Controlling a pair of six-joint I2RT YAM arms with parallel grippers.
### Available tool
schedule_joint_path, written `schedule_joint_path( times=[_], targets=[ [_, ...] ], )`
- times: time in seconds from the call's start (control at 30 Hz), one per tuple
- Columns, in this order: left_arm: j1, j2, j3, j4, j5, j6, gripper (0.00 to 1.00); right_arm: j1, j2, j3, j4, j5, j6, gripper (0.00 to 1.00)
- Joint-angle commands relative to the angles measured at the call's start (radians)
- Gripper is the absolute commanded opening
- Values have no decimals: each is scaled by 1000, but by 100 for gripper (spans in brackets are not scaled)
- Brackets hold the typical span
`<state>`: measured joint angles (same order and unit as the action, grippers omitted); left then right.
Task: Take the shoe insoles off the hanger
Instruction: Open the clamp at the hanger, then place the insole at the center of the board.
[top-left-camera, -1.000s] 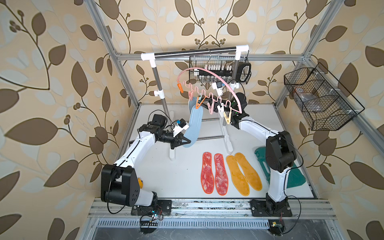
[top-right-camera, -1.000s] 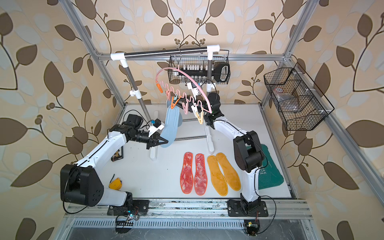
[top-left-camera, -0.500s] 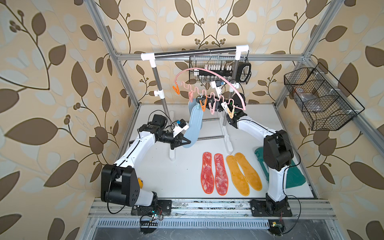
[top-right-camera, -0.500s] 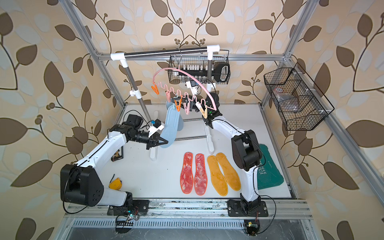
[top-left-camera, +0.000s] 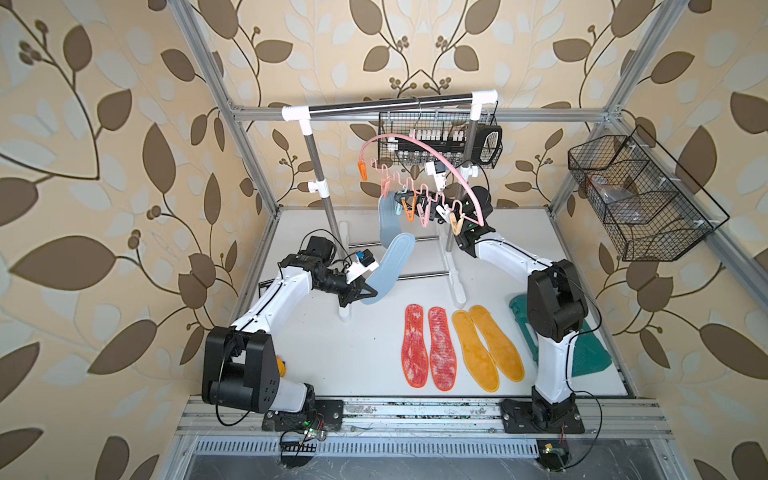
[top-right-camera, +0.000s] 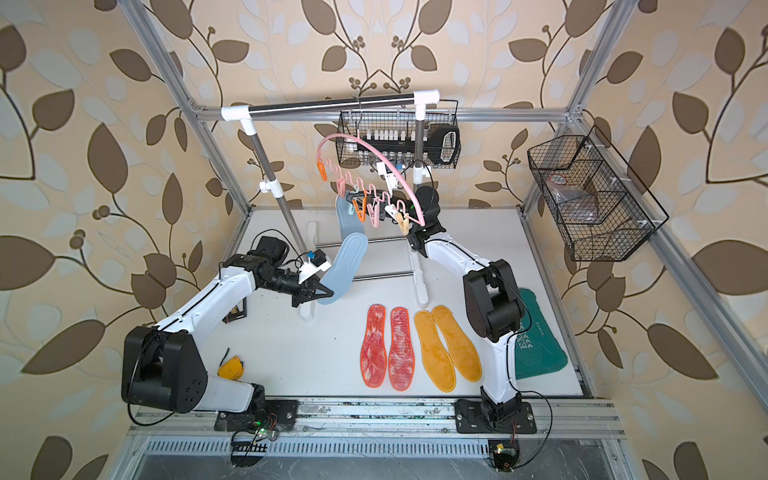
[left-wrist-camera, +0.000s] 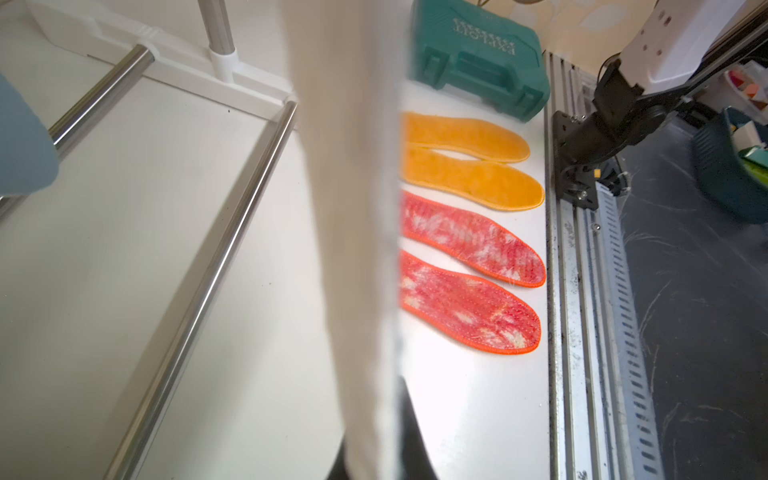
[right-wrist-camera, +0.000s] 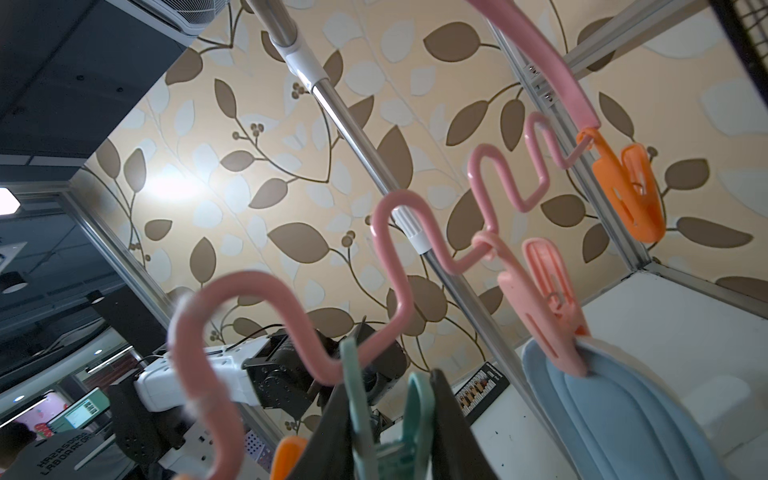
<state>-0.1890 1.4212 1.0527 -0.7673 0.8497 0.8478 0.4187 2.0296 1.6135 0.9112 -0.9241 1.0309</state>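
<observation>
While left jaws tight on grey-blue insole (top-left-camera: 391, 262), right jaws partly open.

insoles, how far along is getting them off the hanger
Done: red pair and orange pair lie on the table. In hand: left gripper holds one grey-blue insole. Left: its mate hangs from a pink clip; right gripper is at the hanger.

Beige wallpaper (top-left-camera: 104, 166) with brown leaf sprigs covers the walls inside an aluminium frame (top-left-camera: 232, 120), a white worktop (top-left-camera: 357, 357) lies below, a black wire basket (top-left-camera: 648, 208) hangs on one side wall, and dark floor (left-wrist-camera: 685, 332) shows beyond the worktop's front edge.
</observation>
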Motion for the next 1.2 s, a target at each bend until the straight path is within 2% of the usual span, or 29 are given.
schedule_joint_path(
  times=[0.0, 0.1, 0.43, 0.7, 0.93, 1.17],
  targets=[
    [5, -32, -23, -13, -53, 43, 0, 1, -25, -34, -42, 29, -21, 37],
    [5, -55, -57, 0, -91, 51, 0, 2, -29, -53, -58, 40, -40, 43],
    [5, -163, -204, 34, -227, 84, 0, -10, -5, -110, -74, 47, -66, 48],
    [5, -227, -298, 51, -266, 79, 0, -14, -28, -214, -190, 108, -179, 51],
    [6, -254, -342, 61, -294, 68, 0, -23, -53, -290, -235, 153, -197, 52],
    [11, -297, -385, 83, -295, 57, 0, -22, -124, -408, -329, 236, -275, 52]
  ],
)
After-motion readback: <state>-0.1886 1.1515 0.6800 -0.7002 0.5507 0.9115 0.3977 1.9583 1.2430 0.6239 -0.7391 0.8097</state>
